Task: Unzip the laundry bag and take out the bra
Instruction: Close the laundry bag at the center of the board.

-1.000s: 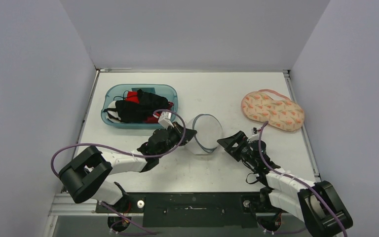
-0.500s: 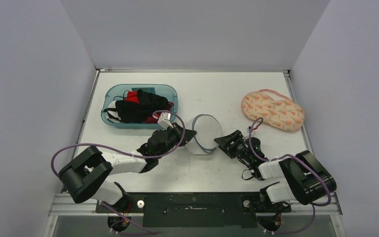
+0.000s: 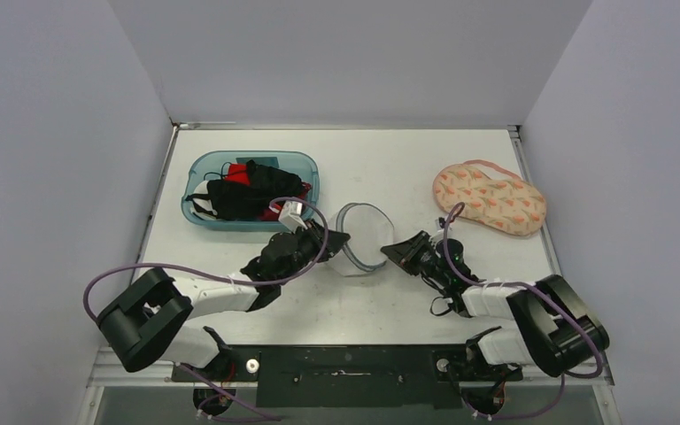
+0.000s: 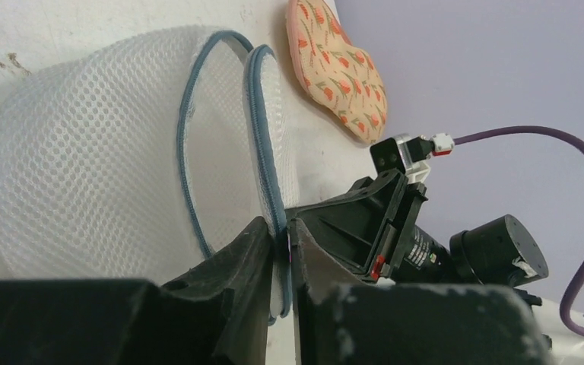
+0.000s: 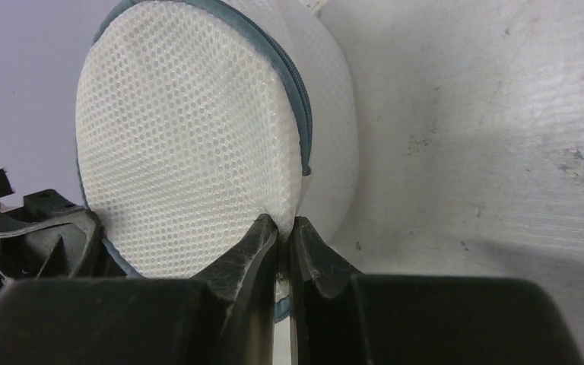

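Moved: our right hand [image 3: 390,251] has come in and shut on the laundry bag [image 3: 361,237].
Left hand [image 3: 343,237]: clamped on the bag's blue edge.
Bag: middle of the table [image 3: 407,159], between both hands.
Bra [image 3: 489,197]: far right, well apart.

Honeycomb-mesh cloth laundry bag [image 4: 84,167], apparently matt

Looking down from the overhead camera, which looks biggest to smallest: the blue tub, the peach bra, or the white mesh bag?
1. blue tub
2. peach bra, only somewhat smaller
3. white mesh bag
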